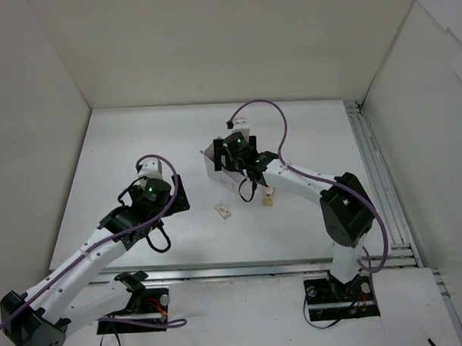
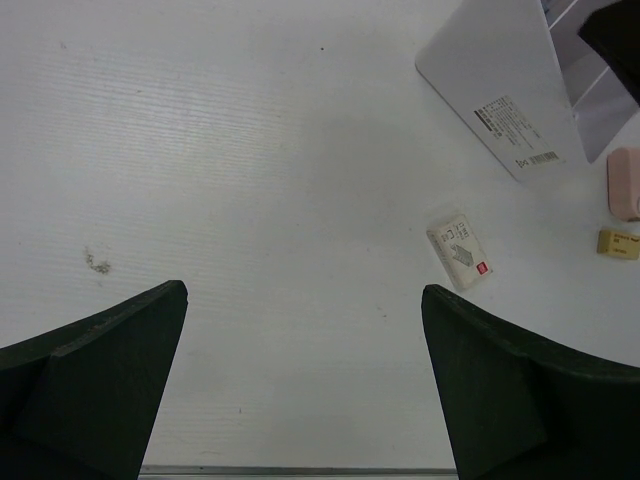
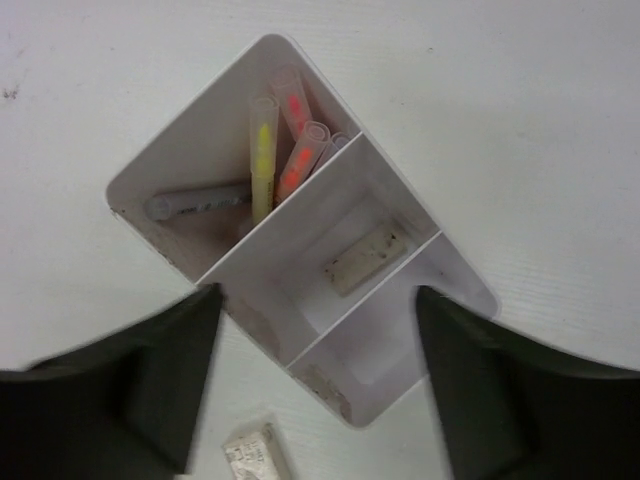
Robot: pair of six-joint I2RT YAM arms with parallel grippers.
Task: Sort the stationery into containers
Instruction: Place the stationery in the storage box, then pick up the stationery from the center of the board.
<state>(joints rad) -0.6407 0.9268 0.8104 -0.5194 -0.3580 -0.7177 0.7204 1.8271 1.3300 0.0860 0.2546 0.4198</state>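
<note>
Looks like the drop-off step: your right hand [image 3: 310,335] hangs released over the box [image 3: 128,190], nothing in it. The box sits mid-desk, toward the far edge. 1 compartment holds the pens [image 3: 262,160]: yellow, pink-orange, grey. The middle one holds 1 eraser block [image 3: 365,260]; the 3rd I can't make out. Your left hand [image 2: 305,300] is wide open, empty. Next I'd grab the white eraser [image 2: 460,248] lying on the desk [image 2: 250,150] near the box. It's flat, so come in low.
</note>
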